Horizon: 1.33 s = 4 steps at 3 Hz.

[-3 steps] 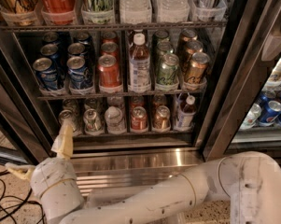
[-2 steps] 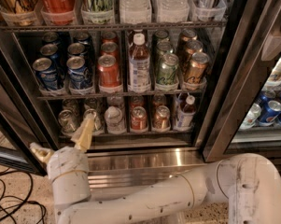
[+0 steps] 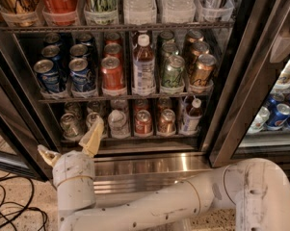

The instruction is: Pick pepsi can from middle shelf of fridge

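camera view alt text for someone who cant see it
A white robot arm holds its gripper, jaws open, low in front of the fridge, below the middle shelf where blue pepsi cans stand at the left beside a red can.

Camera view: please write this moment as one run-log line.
gripper: open, empty, low before fridge base | pepsi can: on middle shelf, untouched

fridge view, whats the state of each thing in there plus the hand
fridge: door open
middle shelf: stocked with cans
pepsi cans: upright, left lanes, untouched
bottle: upright, capped
hand: open, empty, low before the bottom shelf's left end
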Motion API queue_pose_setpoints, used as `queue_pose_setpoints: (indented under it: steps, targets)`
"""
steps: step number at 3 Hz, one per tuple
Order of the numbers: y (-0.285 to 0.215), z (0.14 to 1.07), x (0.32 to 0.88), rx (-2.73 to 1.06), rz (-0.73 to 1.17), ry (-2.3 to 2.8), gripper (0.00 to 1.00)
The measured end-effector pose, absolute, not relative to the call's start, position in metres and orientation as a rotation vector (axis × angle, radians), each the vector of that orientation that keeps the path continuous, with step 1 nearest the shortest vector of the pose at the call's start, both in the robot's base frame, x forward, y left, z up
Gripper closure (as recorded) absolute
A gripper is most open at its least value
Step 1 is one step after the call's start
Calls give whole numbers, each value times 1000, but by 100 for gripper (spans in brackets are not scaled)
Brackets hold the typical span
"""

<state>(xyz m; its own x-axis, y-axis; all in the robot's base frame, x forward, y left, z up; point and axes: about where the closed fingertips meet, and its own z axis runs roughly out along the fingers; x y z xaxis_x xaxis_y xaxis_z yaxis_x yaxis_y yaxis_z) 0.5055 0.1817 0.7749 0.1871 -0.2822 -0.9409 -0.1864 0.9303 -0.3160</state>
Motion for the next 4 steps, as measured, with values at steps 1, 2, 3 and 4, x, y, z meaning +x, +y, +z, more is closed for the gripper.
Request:
queue_pose_setpoints:
  steps: [1,2,3,4]
  targets:
    - [192,787,510,-381,-76,1333,0]
    - [206,807,524,-345,-119,1251,0]
    - [211,820,537,-289,-184,1206,16]
    - [194,825,554,-187,-262,1196,8]
